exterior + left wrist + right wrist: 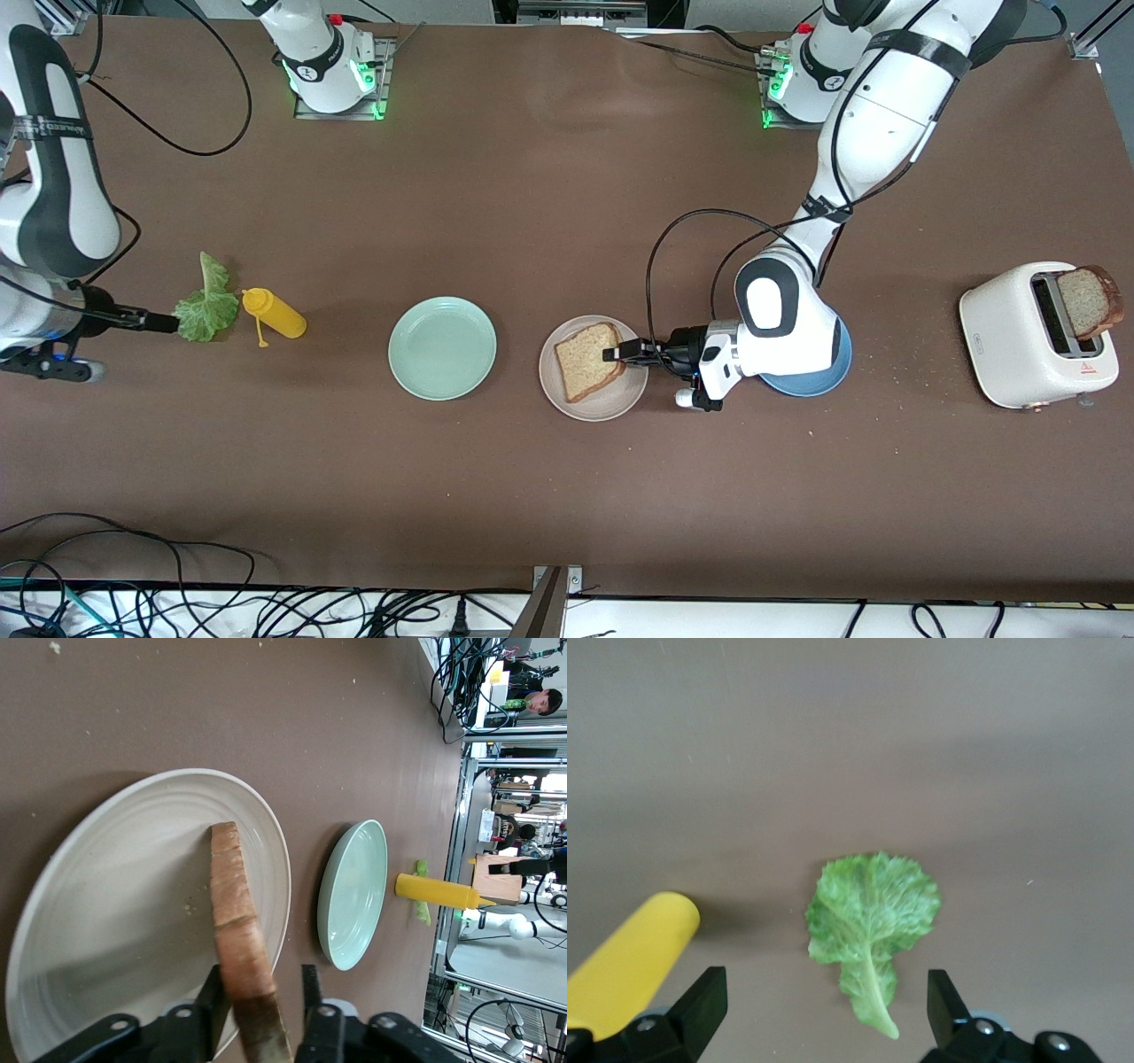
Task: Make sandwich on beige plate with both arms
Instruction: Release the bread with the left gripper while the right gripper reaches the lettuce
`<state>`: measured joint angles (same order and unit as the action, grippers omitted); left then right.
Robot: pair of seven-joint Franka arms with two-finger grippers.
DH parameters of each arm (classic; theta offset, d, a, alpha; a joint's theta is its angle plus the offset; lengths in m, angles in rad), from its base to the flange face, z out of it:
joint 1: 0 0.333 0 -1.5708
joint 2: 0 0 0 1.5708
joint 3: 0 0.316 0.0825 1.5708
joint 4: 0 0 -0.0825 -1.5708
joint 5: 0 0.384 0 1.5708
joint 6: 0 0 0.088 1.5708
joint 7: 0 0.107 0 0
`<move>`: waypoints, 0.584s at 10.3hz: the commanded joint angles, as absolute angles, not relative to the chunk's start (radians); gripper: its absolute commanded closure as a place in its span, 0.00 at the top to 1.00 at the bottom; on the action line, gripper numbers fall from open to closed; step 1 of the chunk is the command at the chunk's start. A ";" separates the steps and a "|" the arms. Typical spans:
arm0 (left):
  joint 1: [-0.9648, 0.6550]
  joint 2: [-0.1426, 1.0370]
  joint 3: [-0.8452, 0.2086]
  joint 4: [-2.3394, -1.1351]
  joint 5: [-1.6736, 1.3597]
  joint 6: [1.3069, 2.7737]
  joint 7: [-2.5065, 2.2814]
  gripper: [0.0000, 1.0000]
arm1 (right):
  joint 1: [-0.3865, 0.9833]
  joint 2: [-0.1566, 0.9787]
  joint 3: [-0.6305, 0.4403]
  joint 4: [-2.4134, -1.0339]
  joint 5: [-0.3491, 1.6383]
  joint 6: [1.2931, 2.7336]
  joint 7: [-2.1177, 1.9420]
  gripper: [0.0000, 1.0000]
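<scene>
Front view, going across from the right arm's end of the table: the right gripper (164, 322) hovers by the lettuce (205, 306), and the right wrist view shows its jaws wide apart with the leaf (873, 926) lying flat on the table between them, not grabbed yet. A yellow bottle (276, 315) lies just beside the lettuce, close to one finger in that wrist view, so my guess is a sloppy close could bump the bottle or only pinch the thin stem and let the leaf flop or tear. Next is the green plate (442, 347), bare, then the beige plate (593, 368) with one bread slice (588, 359) on it. The left gripper (620, 352) is right at that slice's edge, and the left wrist view shows the jaws opening around the bread (244, 948), which tilts up off the plate (115, 904). As it lets go at that angle, the slice could flip or slide off the rim. A blue plate (819, 377) is mostly hidden under the left arm. The second slice (1088, 301) is in the toaster (1032, 341) at the left arm's end.
</scene>
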<state>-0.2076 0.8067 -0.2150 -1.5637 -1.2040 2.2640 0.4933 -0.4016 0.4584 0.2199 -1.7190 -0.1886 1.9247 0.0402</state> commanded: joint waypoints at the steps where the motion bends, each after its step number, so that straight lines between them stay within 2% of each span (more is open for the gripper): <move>1: -0.227 0.816 -0.204 -1.543 -1.221 2.304 0.525 1.00 | -0.416 0.433 0.215 -1.822 -0.202 1.965 0.052 1.00; 6: -0.216 0.805 -0.192 -1.545 -1.184 2.304 0.506 1.00 | -0.419 0.531 0.164 -1.868 -0.204 2.035 0.051 1.00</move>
<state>-0.2117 0.8068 -0.2010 -1.5572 -1.1998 2.2979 0.4987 -0.4070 0.5064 0.1537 -1.8637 -0.1887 2.0037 0.0417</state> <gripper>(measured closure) 0.000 0.000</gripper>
